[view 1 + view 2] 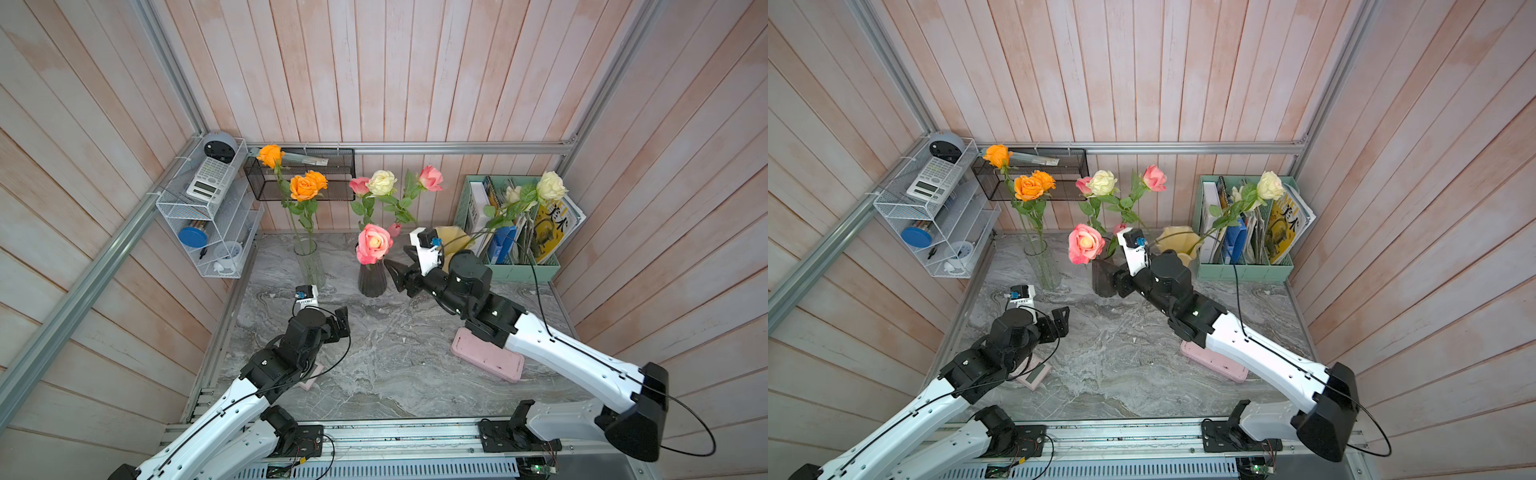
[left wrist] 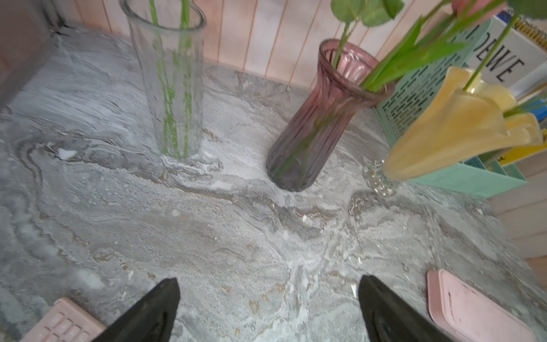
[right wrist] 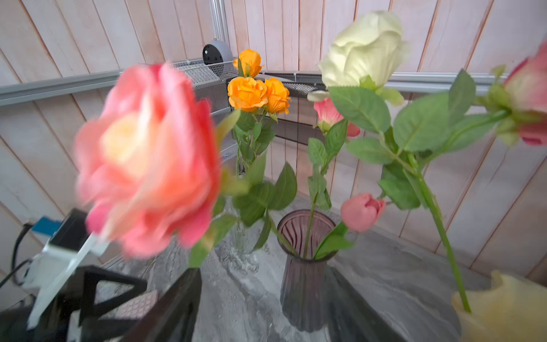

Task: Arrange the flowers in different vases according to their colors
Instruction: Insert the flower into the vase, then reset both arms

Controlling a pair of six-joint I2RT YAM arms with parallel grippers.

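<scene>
On the grey marbled worktop [image 1: 374,374], shown in both top views, three vases stand in a row near the back wall. A mint-green perforated file holder [image 1: 521,270] filled with books stands in the rear right corner.

The right gripper [image 1: 398,257] is raised to neck height of the middle vase, just beside it on its right. Its jaws stand apart with nothing between them.

The left gripper [image 2: 268,278] hangs over bare worktop in front of the vases and well apart from them. Its jaws are spread wide and empty.

- **Left:** the tall clear glass cylinder vase [image 1: 309,266] holds three orange roses [image 1: 305,187] on upright green stems.
- **Middle:** the dark purple ribbed narrow-necked glass vase [image 1: 371,280] carries the large pink rose with a yellow heart [image 1: 374,243]. Its head leans out to the front left of the vase mouth and is blurred in the right wrist view. Smaller pink roses [image 1: 431,178] rise higher behind it, and a small pink tulip bud [image 1: 394,228] sits low near the rim.
- **Right:** the pale yellow ruffled-rim vase [image 2: 453,130] stands close against the file holder, partly hidden behind the right arm in both top views. It holds cream-white roses [image 1: 550,185] that lean out over the file holder. A further cream-white rose [image 3: 364,50] leans the opposite way, and in the right wrist view its stem runs down into this vase.
</scene>
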